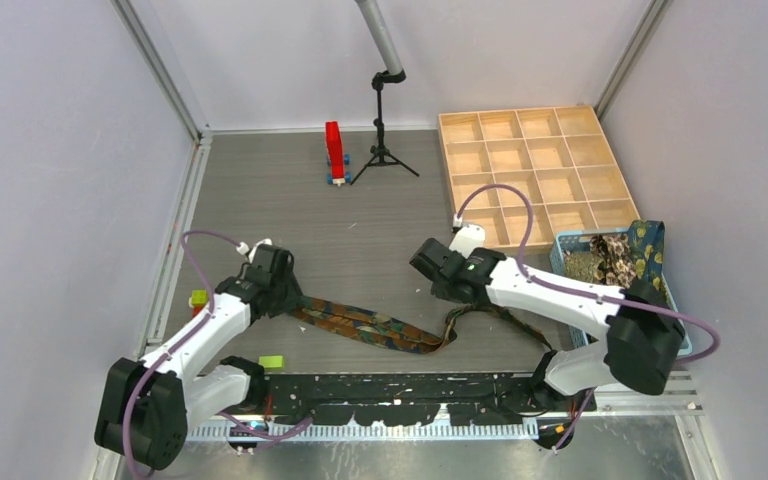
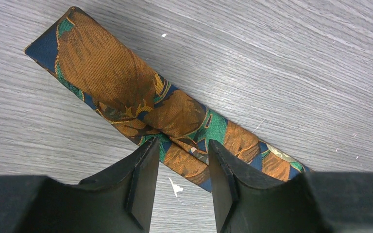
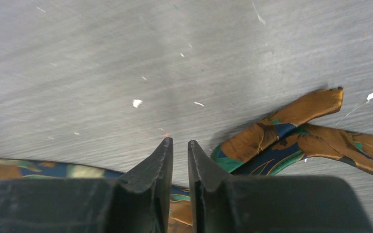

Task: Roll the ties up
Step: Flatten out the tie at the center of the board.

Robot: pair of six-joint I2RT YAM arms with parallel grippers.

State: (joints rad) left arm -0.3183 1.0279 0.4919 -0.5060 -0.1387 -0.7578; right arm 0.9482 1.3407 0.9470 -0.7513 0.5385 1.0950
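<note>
We see the orange-teal tie (image 1: 370,325) lying on the table (image 1: 280,190) btwn both arms, w/ a loop at its right part. Left gripper (image 2: 182,155): fingers partly spread, tips astride the tie near one end, no clear pinch. Right gripper (image 3: 180,145): fingers nearly together w/ a slim gap, over the tie, nothing pinched; more ties (image 1: 615,255) sit in the blue basket (image 1: 568,243).

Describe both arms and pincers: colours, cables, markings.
Left arm and right arm: white links, bulky black joint housings, a looping mauve cable on each. Green light on the right wrist. Left pincer and right pincer: matte black wedge fingers, scuffed; no markings visible.
</note>
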